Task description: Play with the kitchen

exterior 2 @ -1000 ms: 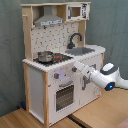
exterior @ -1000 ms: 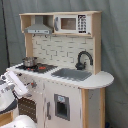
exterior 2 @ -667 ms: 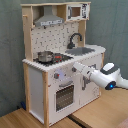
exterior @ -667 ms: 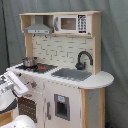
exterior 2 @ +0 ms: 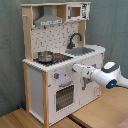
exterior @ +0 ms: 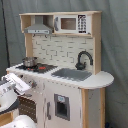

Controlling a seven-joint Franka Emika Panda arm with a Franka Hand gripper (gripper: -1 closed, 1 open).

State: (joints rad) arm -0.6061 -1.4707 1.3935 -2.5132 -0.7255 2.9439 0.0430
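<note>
At the kitchen (exterior 2: 55,75) front, end effector (exterior 2: 76,67).

Both exterior views face the kitchen (exterior: 60,70) (exterior 2: 57,60) front-on from seemingly opposite corners, sharing its worktop.

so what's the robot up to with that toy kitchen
A white robot arm is reaching toward the front panel of the toy kitchen, at about knob height just above the oven door. Whether it touches anything is unclear. A small steel pot sits on the stovetop, beside the grey sink and black faucet.
</note>
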